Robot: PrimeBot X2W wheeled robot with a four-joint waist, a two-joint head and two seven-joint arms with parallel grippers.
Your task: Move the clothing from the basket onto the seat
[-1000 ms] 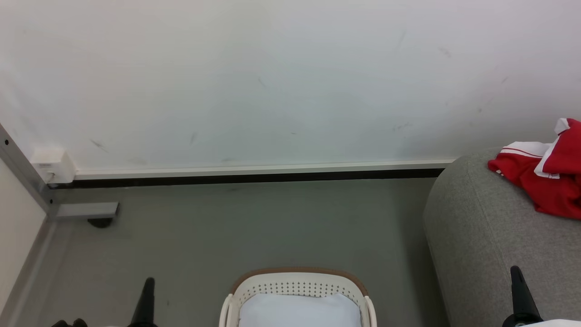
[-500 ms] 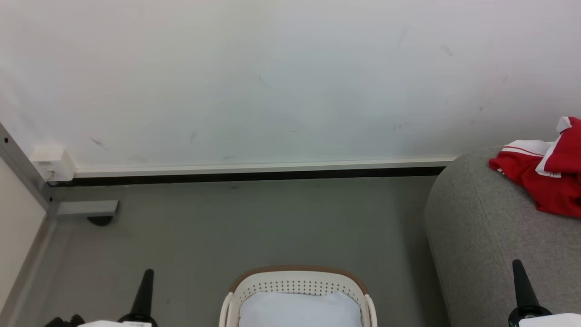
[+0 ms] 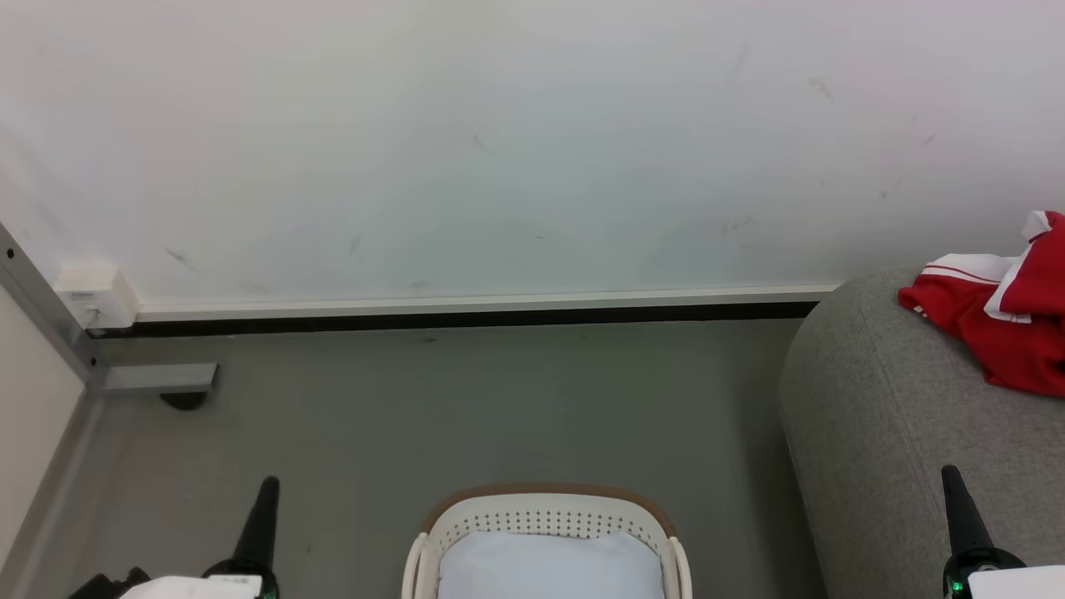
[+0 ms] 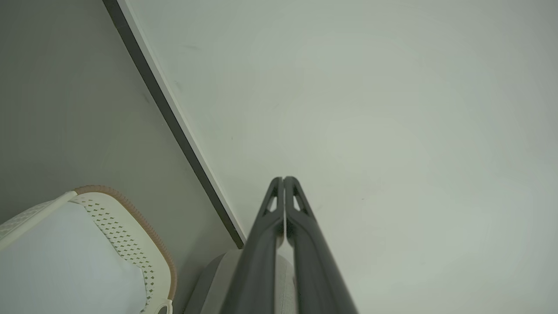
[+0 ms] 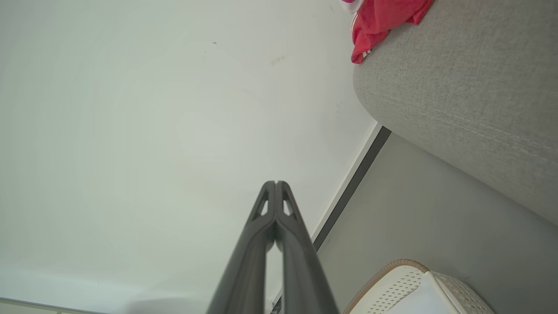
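Scuffed white wall (image 3: pixel 532 150) above a pale skirting strip (image 3: pixel 482 304), grey floor (image 3: pixel 466 408), grey metal post (image 3: pixel 50 320) at the left

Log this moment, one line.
left end effector: shut, empty | right end effector: shut, empty | red-and-white garment: on sofa | laundry basket: pale sheet inside

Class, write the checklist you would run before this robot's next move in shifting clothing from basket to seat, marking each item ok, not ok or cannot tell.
1. The left gripper shut and empty: ok.
2. The right gripper shut and empty: ok.
3. Red clothing lying on the seat: ok.
4. The basket upright on the floor beside the seat: ok.
5. No red clothing left in the basket: cannot tell; a pale sheet covers what shows, and the near part is cut off.
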